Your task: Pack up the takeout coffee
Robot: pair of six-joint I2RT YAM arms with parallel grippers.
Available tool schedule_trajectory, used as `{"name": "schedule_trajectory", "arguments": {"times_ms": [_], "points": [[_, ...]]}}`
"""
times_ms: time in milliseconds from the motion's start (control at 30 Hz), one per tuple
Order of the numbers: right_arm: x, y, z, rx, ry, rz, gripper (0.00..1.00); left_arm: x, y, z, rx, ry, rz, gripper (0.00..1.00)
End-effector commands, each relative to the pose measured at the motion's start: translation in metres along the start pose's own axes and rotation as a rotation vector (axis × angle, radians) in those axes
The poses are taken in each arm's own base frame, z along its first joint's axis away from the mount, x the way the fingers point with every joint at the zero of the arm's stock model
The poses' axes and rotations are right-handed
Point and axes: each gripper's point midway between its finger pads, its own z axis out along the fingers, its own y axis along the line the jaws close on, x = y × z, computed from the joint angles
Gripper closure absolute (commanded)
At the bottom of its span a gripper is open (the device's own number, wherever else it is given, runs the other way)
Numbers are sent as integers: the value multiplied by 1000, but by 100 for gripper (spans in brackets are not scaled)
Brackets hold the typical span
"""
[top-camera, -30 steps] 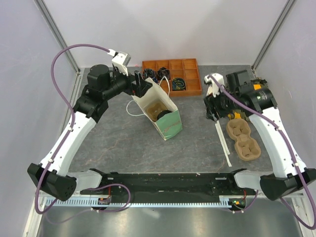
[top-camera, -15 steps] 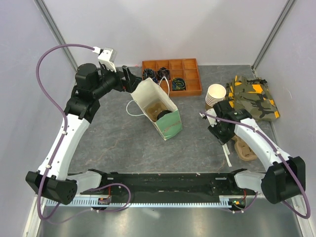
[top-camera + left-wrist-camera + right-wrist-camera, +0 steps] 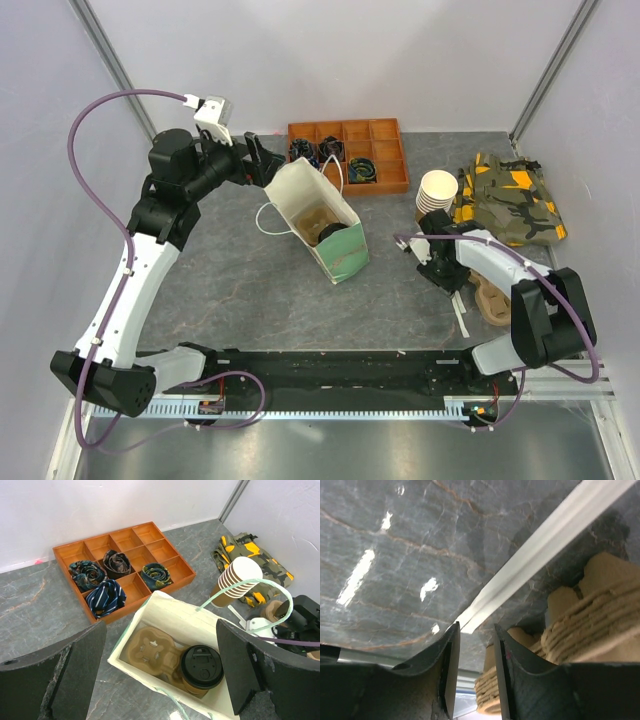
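Note:
The takeout coffee [image 3: 338, 238], a tan cup with a black lid, stands inside the open white paper bag [image 3: 345, 262], beside a pulp cup tray [image 3: 316, 217]. In the left wrist view the coffee [image 3: 201, 667] sits at the bag's near right end and the tray [image 3: 150, 650] to its left. My left gripper [image 3: 265, 165] is open and empty, held above the bag's back left rim [image 3: 161, 625]. My right gripper [image 3: 443, 268] is low over the table, jaws a narrow gap apart and empty [image 3: 476, 626], at the end of a white strip [image 3: 540, 550].
A stack of pulp trays [image 3: 495, 295] lies right of the right gripper and shows in the right wrist view [image 3: 590, 625]. A stack of lidless paper cups [image 3: 437, 190], a camouflage cloth [image 3: 512, 200] and an orange compartment tray [image 3: 347, 155] with rolled ties stand at the back.
My right arm has swung from the back right down to the table by the white strip. My left gripper has drawn back to the left from the bag's rim.

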Motion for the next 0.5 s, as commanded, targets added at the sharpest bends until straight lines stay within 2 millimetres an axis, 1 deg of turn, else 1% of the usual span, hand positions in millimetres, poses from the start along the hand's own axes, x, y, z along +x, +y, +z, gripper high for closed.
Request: {"name": "schedule_trajectory", "arguments": {"times_ms": [0, 167, 233, 367, 467], "points": [[-9, -7, 9, -2, -17, -31, 58, -25, -3, -6, -2, -62, 21, 2], [-10, 2, 17, -98, -21, -53, 54, -30, -3, -7, -6, -67, 35, 2], [-10, 2, 17, -119, -29, -52, 53, -29, -2, -6, -6, -61, 38, 2], [-11, 4, 21, -150, -42, -72, 55, -32, -3, -4, -3, -62, 43, 2], [-9, 3, 27, -159, -30, -64, 55, -33, -2, -2, -3, -62, 46, 2]]}}
